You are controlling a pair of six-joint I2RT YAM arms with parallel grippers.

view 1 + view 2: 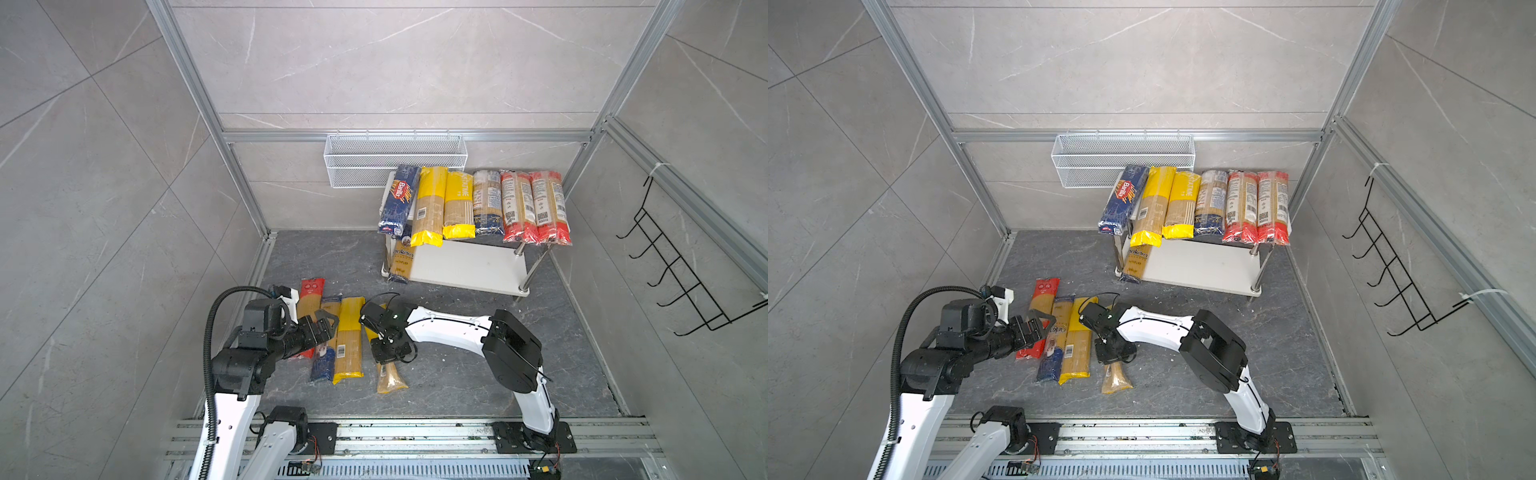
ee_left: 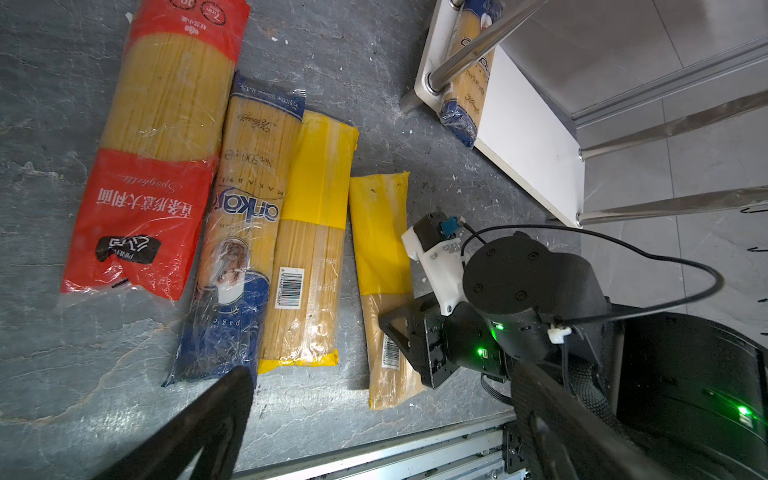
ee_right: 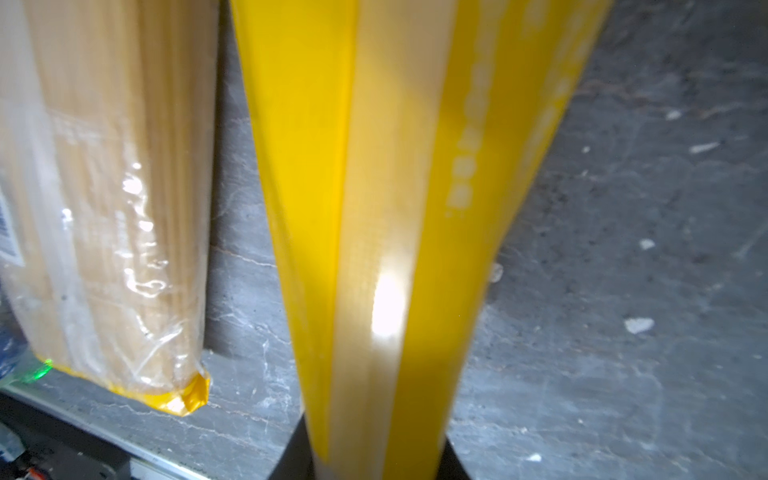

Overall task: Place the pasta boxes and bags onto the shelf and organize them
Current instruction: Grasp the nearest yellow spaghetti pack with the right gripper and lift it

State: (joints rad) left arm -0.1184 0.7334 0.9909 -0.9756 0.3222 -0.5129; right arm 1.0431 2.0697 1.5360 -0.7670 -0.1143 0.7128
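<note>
On the dark floor a red bag (image 1: 309,307), a navy-ended bag (image 1: 326,345) and a yellow-ended bag (image 1: 349,340) lie side by side. Another yellow-ended bag (image 1: 388,374) (image 3: 374,208) lies just right of them, and my right gripper (image 1: 382,332) (image 3: 376,457) is shut on its middle. My left gripper (image 1: 326,322) (image 2: 382,449) hovers open over the navy-ended bag, holding nothing. The shelf (image 1: 465,266) stands at the back right. Its top tier carries several packs, from a blue Barilla box (image 1: 399,199) to red-ended bags (image 1: 534,208). One navy-ended pack (image 1: 401,262) lies on the lower board.
A white wire mesh basket (image 1: 395,160) hangs on the back wall just above the shelf. A black wire hook rack (image 1: 681,266) hangs on the right wall. Aluminium rails (image 1: 415,436) carrying both arm bases run along the front edge.
</note>
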